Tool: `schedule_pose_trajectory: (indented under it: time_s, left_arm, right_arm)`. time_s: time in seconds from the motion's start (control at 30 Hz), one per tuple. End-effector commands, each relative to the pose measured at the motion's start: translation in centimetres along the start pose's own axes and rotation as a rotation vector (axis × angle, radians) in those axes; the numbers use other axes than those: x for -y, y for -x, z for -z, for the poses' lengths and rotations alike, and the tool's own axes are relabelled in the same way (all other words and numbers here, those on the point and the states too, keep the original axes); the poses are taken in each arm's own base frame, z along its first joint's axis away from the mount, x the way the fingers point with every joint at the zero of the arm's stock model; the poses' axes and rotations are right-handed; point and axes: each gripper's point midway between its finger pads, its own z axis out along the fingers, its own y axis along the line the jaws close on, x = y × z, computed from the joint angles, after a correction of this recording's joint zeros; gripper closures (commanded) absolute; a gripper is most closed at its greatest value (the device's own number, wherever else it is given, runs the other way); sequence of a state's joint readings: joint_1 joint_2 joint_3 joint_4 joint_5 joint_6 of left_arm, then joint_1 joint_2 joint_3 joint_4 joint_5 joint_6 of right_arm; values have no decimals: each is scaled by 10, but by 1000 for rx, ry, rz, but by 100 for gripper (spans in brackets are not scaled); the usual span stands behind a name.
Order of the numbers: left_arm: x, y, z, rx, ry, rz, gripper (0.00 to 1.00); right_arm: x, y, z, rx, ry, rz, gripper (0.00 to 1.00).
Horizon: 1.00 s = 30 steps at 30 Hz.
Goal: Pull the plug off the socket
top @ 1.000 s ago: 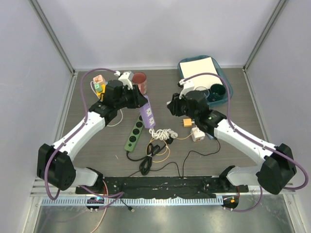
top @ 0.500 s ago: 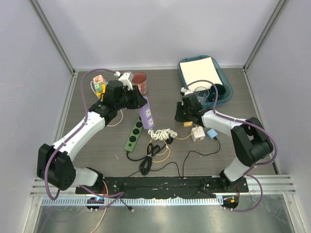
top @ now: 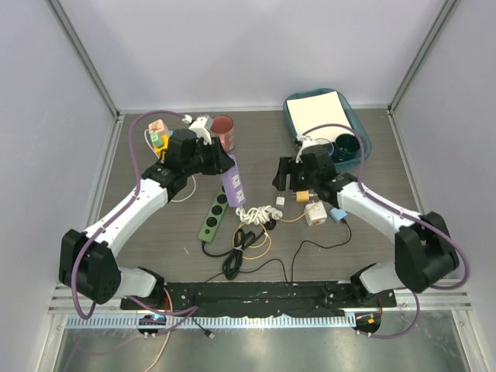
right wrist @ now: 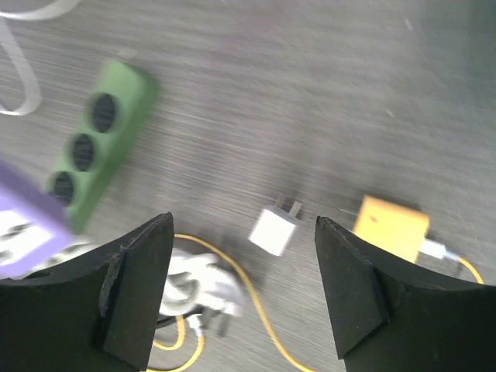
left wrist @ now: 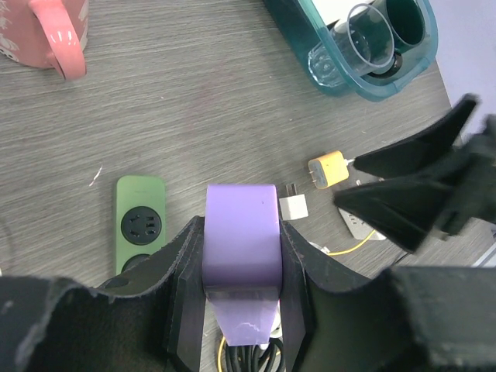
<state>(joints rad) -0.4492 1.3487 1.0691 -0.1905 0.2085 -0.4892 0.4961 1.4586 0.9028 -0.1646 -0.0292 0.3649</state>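
Now right gripper (right wrist: 242, 271) has spread wide, white plug (right wrist: 275, 229) dropped at cube's (right wrist: 391, 229) nine o'clock; left gripper (left wrist: 242, 236) clamps purple strip (left wrist: 240, 205): unplugging looks done.

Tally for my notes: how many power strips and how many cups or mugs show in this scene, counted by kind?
Power strips: 2 (green strip, purple strip)
Cups and mugs: 3 (pink mug, clear cup, dark teal cup)
Total: 5
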Motion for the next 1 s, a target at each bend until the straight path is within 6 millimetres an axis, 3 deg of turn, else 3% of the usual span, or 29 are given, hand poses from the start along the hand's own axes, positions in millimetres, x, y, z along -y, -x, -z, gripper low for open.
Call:
schedule_pose_trajectory:
  time_s: [0.0, 0.07, 0.1, 0.33, 0.47, 0.8, 0.87, 0.9, 0.93, 0.97]
  left_arm:
    - [9, 11, 6, 46, -35, 3, 100]
    - [9, 15, 8, 60, -41, 16, 100]
    - [9, 17, 9, 67, -44, 22, 100]
    - [21, 23, 15, 111, -137, 67, 100]
    - [26, 25, 19, 127, -160, 66, 100]
    - [32, 33, 28, 171, -186, 59, 100]
    - [31, 32, 27, 169, -184, 60, 100]
    - [31, 33, 27, 169, -180, 60, 100]
    - [30, 33, 27, 169, -175, 62, 100]
    - [28, 33, 26, 168, -164, 65, 99]
  right_arm:
    - [-68, 54, 46, 184, 290, 65, 21]
    - [-89, 59, 56, 229, 367, 106, 19]
    - [-105, 52, 58, 226, 405, 131, 20]
    - [-160, 39, 60, 281, 559, 210, 17]
    - [-171, 36, 45, 269, 557, 260, 16]
    - [-172, 26, 15, 241, 467, 306, 19]
    - [-171, 29, 14, 256, 453, 305, 37]
    - [-170, 32, 14, 269, 441, 299, 54]
    - [-168, 36, 15, 284, 424, 295, 81]
    - [-164, 40, 16, 303, 393, 292, 90]
